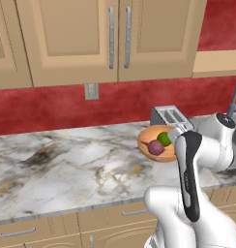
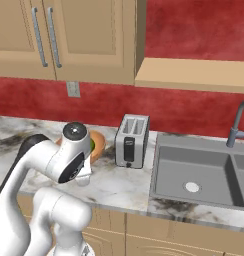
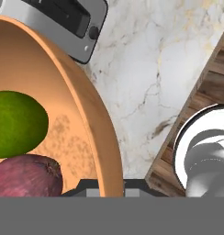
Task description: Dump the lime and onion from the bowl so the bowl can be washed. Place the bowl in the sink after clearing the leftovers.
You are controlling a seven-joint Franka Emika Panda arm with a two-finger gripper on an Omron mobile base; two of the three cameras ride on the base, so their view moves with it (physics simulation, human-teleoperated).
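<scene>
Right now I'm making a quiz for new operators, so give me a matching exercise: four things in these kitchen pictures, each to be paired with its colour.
Things:
1. lime
2. onion
3. bowl
4. sink

Colours:
A. grey
B. orange-tan
C. bright green
D. dark purple-red

Pairs: 1-C, 2-D, 3-B, 4-A

lime (image 1: 164, 139) and onion (image 1: 155, 147) in bowl (image 1: 148, 135), beside toaster (image 1: 170, 116)
</scene>
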